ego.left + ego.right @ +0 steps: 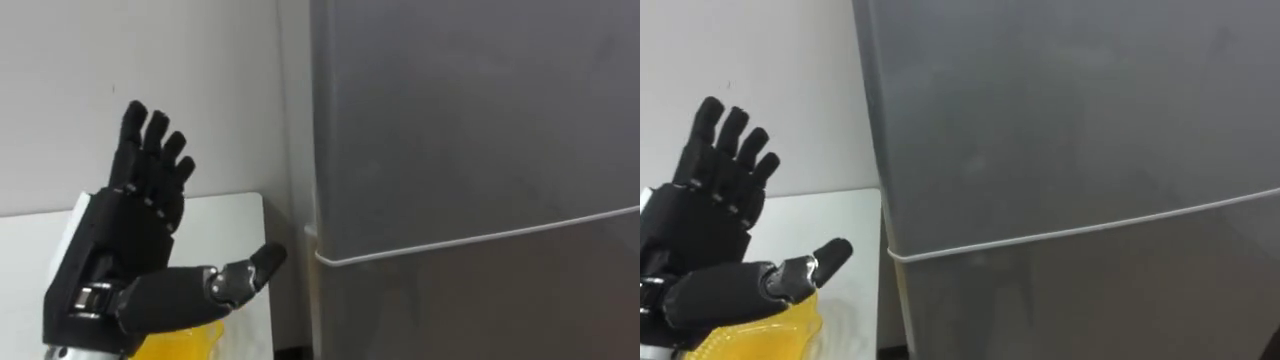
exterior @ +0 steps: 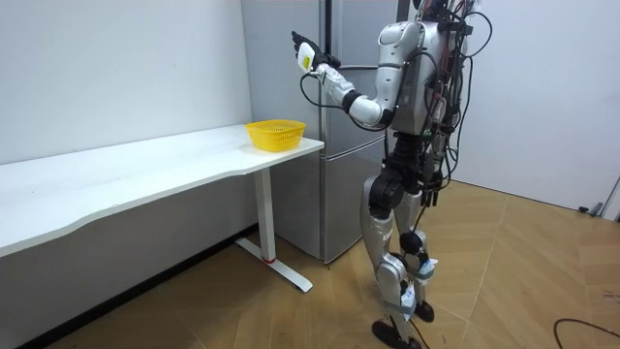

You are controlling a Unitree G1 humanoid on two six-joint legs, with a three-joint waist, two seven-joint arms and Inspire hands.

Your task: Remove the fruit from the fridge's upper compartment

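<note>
The robot stood facing the fridge (image 1: 470, 150), whose upper door was closed. Its left hand (image 1: 135, 225) was up just beside the door's left edge, fingers straight and close together, holding nothing. Below it, a yellow basket (image 2: 275, 134) sat on the white table (image 2: 145, 167).

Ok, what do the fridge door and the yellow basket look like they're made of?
Fridge door: likely painted or brushed metal, grey with a soft matte sheen. Yellow basket: probably plastic, going by its bright uniform colour and meshed wall.
</note>
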